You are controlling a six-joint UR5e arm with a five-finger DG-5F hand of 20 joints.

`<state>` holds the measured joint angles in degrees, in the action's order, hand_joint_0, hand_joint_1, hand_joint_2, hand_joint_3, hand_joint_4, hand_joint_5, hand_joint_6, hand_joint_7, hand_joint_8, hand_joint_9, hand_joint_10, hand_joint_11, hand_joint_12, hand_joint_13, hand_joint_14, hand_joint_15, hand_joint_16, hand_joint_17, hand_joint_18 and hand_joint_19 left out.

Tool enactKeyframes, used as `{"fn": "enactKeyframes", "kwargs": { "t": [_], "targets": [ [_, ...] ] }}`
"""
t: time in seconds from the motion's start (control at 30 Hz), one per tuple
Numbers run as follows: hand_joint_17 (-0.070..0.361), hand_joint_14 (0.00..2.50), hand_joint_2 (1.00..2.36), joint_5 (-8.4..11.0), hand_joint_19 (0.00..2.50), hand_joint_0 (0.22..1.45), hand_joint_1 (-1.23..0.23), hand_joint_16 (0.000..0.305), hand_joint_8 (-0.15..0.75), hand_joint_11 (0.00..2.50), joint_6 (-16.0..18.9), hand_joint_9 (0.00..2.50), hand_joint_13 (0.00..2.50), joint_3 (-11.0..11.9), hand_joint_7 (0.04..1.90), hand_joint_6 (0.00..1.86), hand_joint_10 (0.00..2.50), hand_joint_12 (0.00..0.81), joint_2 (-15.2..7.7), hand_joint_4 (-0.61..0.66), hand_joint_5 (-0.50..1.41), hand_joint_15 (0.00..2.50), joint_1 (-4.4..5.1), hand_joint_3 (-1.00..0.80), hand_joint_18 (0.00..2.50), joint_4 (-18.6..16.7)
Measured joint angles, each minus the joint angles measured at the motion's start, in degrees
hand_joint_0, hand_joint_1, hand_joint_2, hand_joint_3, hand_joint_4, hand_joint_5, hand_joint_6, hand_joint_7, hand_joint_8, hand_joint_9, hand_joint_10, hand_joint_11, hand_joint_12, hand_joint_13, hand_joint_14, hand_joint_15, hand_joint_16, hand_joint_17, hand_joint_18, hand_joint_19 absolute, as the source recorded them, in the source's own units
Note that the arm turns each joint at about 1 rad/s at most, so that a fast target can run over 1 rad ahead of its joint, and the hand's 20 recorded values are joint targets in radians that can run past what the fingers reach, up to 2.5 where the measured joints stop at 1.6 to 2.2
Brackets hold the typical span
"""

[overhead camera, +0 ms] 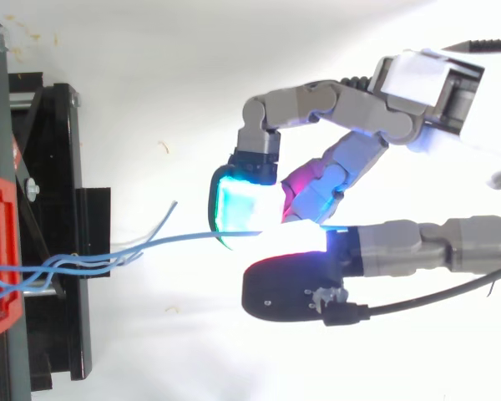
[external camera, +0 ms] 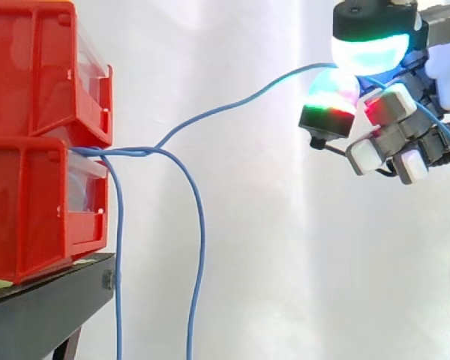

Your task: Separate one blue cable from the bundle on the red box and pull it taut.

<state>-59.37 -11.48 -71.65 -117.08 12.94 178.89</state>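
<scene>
Hand (external camera: 394,105) at upper right, grasping one blue cable (external camera: 232,105) between its glowing fingertips (overhead camera: 238,205); other fingers curled below. The held cable climbs rightward in a shallow curve from the bundle (external camera: 120,151), not quite straight. The bundle lies at the top front edge of the lower red bin (external camera: 30,210), below the upper red bin (external camera: 30,67); two further blue strands (external camera: 118,247) hang down from it, left of the hand. Both bins sit on the black stand (external camera: 45,307); white curtain (external camera: 247,262) behind.
</scene>
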Motion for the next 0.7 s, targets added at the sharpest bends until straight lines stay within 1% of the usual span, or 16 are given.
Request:
{"fn": "enactKeyframes", "kwargs": {
  "t": [0.13,0.23,0.3,0.33,0.43,0.5,0.6,0.63,0.7],
  "targets": [
    [0.119,0.01,1.02,-0.05,0.43,0.59,-0.69,0.053,0.379,0.67,-0.2,1.07,0.79,0.0,1.37,0.56,0.01,0.409,0.0,0.23,-0.01,0.37,0.06,-0.04,0.98,0.5],
    [0.12,0.01,1.09,-0.05,0.42,0.58,-0.68,0.053,0.377,0.62,-0.9,1.01,0.71,0.0,1.38,0.56,0.01,0.409,-0.1,0.22,-0.01,0.33,0.19,-0.06,0.94,0.7],
    [0.119,0.01,1.14,-0.05,0.41,0.56,-0.68,0.053,0.366,0.55,-1.6,0.92,0.63,0.0,1.39,0.55,0.01,0.398,-0.2,0.21,-0.01,0.3,0.29,-0.07,0.85,0.7],
    [0.12,0.01,1.15,-0.06,0.41,0.56,-0.68,0.053,0.362,0.54,-2.0,0.92,0.6,0.0,1.39,0.55,0.01,0.394,-0.2,0.21,-0.01,0.3,0.35,-0.08,0.83,0.8],
    [0.12,0.01,1.2,-0.22,0.34,0.55,-0.67,0.053,0.346,0.42,-2.6,0.8,0.47,-0.3,1.38,0.55,0.0,0.387,-0.3,0.21,-0.01,0.22,0.51,-0.1,0.66,0.6],
    [0.128,0.0,1.22,-0.45,0.23,0.54,-0.67,0.057,0.336,0.31,-2.5,0.71,0.38,-1.0,1.39,0.55,0.0,0.388,-0.3,0.2,-0.01,0.17,0.59,-0.11,0.51,0.1],
    [0.138,0.0,1.24,-1.2,0.13,0.54,-0.67,0.061,0.318,0.19,-1.8,0.61,0.3,-2.8,1.39,0.55,0.0,0.384,-0.4,0.2,-0.01,0.11,0.73,-0.11,0.43,-1.3],
    [0.139,0.0,1.24,-1.72,0.1,0.53,-0.67,0.062,0.316,0.18,-0.9,0.6,0.27,-3.8,1.39,0.55,0.0,0.382,-0.4,0.19,-0.01,0.09,0.78,-0.12,0.41,-2.4],
    [0.147,0.0,1.24,-2.44,0.04,0.54,-0.67,0.066,0.308,0.13,0.9,0.56,0.23,-5.1,1.39,0.55,0.0,0.378,-0.4,0.18,-0.01,0.06,0.87,-0.12,0.34,-4.5]
  ]
}}
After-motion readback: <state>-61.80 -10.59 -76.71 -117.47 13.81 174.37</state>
